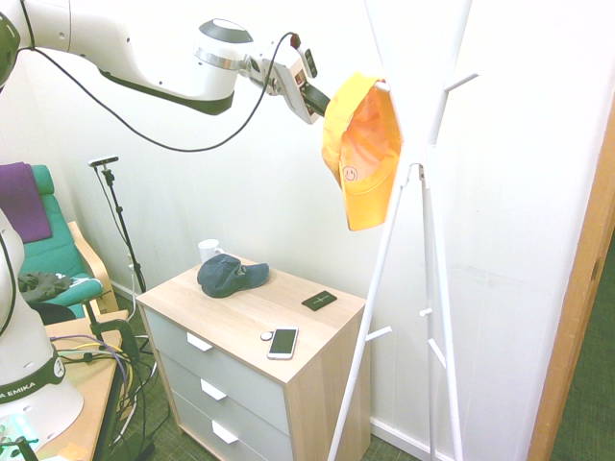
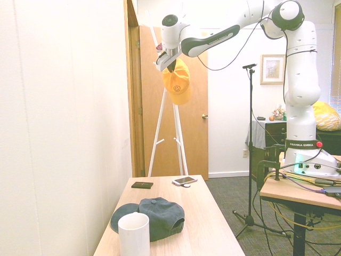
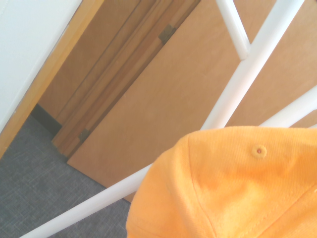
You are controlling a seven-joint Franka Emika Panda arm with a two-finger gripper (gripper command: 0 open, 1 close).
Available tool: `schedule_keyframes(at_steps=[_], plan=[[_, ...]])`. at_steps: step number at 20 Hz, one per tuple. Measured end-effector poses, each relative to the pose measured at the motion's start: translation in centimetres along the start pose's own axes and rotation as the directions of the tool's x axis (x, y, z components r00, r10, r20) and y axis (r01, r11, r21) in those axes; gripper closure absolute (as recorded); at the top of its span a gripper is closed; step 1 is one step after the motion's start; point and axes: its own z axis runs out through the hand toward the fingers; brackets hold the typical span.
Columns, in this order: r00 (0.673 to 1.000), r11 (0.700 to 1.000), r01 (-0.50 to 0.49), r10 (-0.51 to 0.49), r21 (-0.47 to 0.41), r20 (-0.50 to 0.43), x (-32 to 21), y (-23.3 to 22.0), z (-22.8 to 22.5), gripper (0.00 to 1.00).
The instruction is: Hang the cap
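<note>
First exterior view shows the cap [image 1: 363, 154] hanging high against the white coat stand [image 1: 415, 240], its brim pointing down, with the claw [image 1: 325, 100] right at its upper edge on the side away from the stand; the fingers are clamped on the fabric. Wrist view looks down on the cap's orange crown [image 3: 233, 188] before the stand's white poles.

- Two caps: one yellow cap [image 1: 363, 152] up at the rack, one navy cap [image 1: 229, 275] on the dresser.
- One white coat rack [image 1: 420, 240].
- One dresser [image 1: 252, 357] with three drawers.
- One white mug [image 2: 134, 236].
- One phone [image 1: 282, 342].
- One black card [image 1: 319, 301].
- One small round disc [image 1: 266, 336].
- One green armchair [image 1: 58, 252].
</note>
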Motion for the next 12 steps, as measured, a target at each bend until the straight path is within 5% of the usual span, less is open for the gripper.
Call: schedule_keyframes(at_steps=[12], plan=[[1.0,1.0,-0.003,0.003,0.008,0.005,-0.36,0.09,-0.29,0.0]])
